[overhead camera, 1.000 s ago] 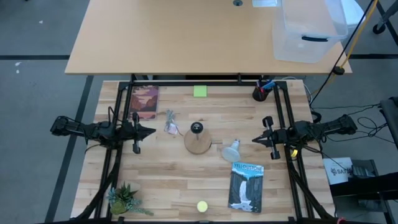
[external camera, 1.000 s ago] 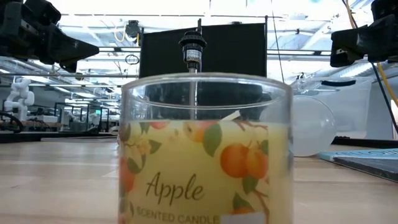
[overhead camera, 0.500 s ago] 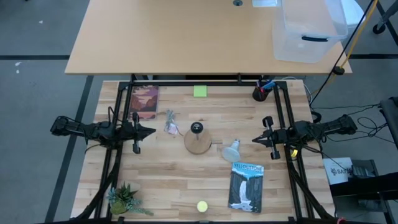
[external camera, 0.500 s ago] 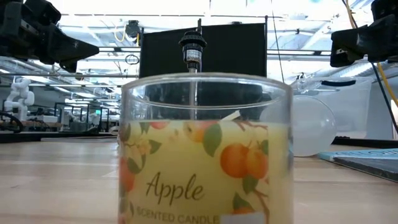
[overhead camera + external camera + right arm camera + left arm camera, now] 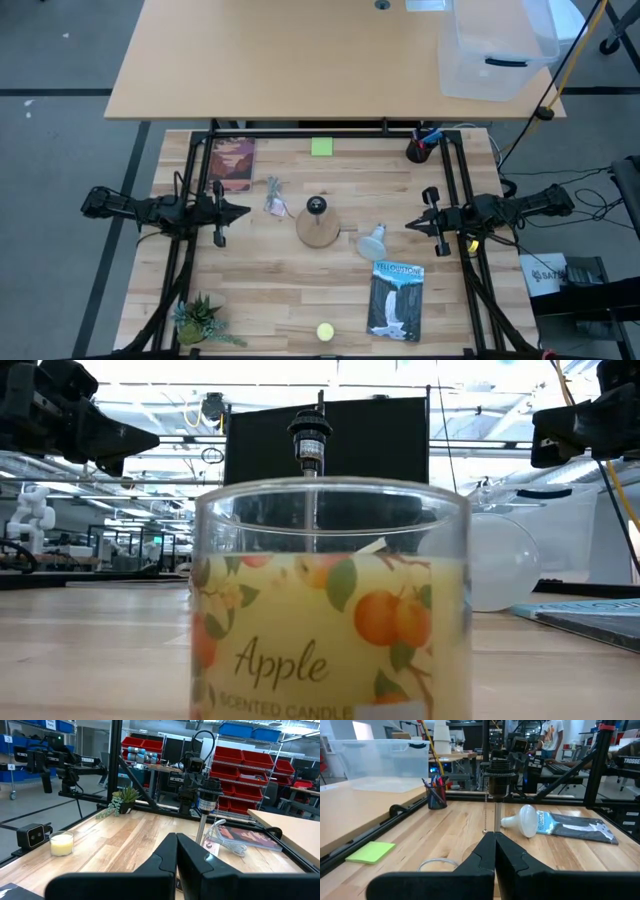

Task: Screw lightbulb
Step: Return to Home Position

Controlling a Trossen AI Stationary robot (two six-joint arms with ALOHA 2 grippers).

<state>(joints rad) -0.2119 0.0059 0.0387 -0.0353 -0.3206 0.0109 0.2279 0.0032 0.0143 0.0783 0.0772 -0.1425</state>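
The lightbulb (image 5: 372, 241) lies on its side on the wooden table, just right of the round wooden base (image 5: 318, 228), whose black socket (image 5: 316, 205) stands upright. The left wrist view shows the lightbulb (image 5: 522, 819) beyond the socket (image 5: 496, 775). My left gripper (image 5: 245, 211) hovers level at the table's left side, shut and empty, pointing toward the base. My right gripper (image 5: 410, 224) hovers level at the right side, also shut and empty, a short way right of the bulb. Both pairs of fingers are seen pressed together, my left gripper (image 5: 495, 835) and my right gripper (image 5: 176, 836).
A blue-covered book (image 5: 395, 300) lies near the bulb, a reddish book (image 5: 232, 163) at far left. A green sticky note (image 5: 321, 147), a pen cup (image 5: 420, 150), a bundled cord (image 5: 274, 195), a small plant (image 5: 200, 320) and an apple candle (image 5: 330, 600) also stand on the table.
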